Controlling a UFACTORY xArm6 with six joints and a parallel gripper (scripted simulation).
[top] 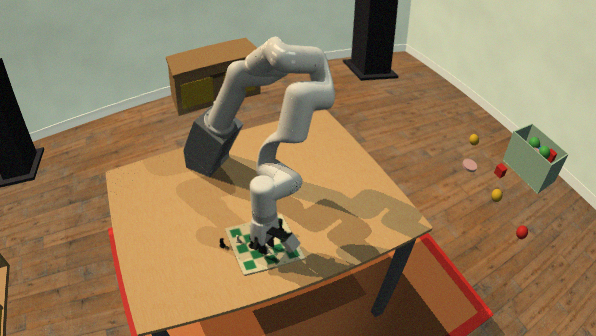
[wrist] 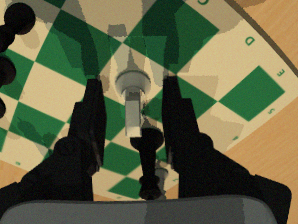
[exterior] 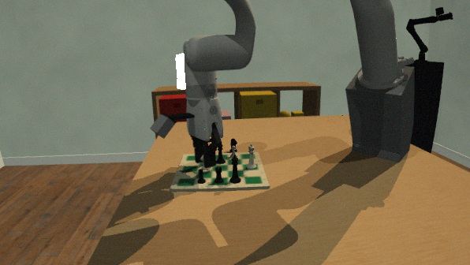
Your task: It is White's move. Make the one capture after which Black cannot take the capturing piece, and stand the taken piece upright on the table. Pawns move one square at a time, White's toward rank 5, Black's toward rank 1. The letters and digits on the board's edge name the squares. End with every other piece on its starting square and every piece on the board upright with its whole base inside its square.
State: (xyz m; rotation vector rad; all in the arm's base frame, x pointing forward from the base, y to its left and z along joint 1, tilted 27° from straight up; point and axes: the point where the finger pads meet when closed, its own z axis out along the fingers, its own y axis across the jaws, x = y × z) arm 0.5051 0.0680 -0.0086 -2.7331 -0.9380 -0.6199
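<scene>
Starting at the left of my top view, one black piece [top: 221, 243] stands upright on the wooden table [top: 150, 280], just off the left edge of the green-and-cream chessboard [top: 248, 267] and apart from it. Moving right onto the board, the gripper [top: 262, 244] hangs straight down over the squares near the board's middle. From the wrist camera I see its two dark fingers on either side of a white piece [wrist: 133, 90], with a clear gap at each flank. The claw is part-way open and grips nothing. That white piece stands upright on a cream square (the edge letters C and D show at upper right, but I cannot read its rank). A black pawn-like piece [wrist: 148, 152] stands just beside it, nearer the camera, also between the fingers' lines. On the side view, three black pieces [exterior: 218, 174] line the board's near rows, and further right a white king-like piece [exterior: 251, 156] stands alone.
</scene>
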